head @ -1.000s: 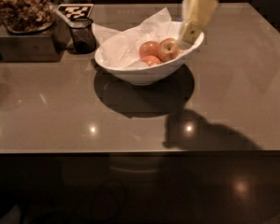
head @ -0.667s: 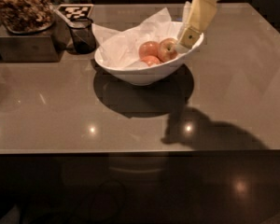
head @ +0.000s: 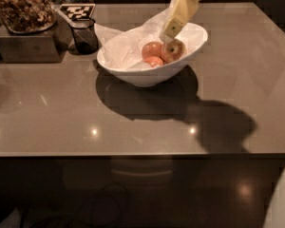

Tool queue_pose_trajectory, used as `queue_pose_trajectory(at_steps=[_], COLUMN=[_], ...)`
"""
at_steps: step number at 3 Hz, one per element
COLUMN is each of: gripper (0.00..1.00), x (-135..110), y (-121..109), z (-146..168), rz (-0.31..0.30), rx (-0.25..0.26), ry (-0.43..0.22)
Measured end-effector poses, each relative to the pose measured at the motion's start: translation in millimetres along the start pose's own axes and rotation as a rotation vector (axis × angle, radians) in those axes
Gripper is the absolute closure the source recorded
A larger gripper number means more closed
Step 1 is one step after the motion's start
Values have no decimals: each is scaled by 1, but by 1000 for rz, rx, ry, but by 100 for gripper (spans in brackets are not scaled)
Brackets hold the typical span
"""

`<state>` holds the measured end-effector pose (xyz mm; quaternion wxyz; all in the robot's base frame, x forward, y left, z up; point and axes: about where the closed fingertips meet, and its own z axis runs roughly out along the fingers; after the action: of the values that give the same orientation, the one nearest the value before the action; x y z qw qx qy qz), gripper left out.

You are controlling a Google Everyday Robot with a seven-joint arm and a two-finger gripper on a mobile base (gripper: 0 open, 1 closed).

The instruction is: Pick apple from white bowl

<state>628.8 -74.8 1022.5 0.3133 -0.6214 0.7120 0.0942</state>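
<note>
The white bowl (head: pixel 147 75) stands on the brown table, lined with crumpled white paper. Three apples lie in it. The apple (head: pixel 174 51), the largest one, yellow-green with a red blush, lies at the right. Two smaller, redder apples (head: pixel 152 49) lie to its left. My gripper (head: pixel 172 31) reaches down from the top right on a pale yellow arm. Its tip hangs just above the apple, inside the bowl's rim.
A small dark glass cup (head: pixel 85 37) stands left of the bowl. Behind it lies a black-and-white marker tag (head: pixel 77 11). A jar of snacks (head: pixel 23 6) sits on a dark box (head: pixel 26 46) at the far left. The table's front edge (head: pixel 142 153) runs across the view.
My gripper has shifted left, from beside the bowl's right rim to just above the largest apple. The apples and the bowl have not moved.
</note>
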Motion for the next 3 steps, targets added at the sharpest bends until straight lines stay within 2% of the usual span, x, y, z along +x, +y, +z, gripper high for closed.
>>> queue_pose_trajectory(at_steps=[1,2,3], gripper=[0,19,20], x=[-3,-3,-3], y=[-5,-5,-10], z=[1,2,13], rz=[-2,-2,6], rx=[6,6,2], ry=[-9,-9,-18])
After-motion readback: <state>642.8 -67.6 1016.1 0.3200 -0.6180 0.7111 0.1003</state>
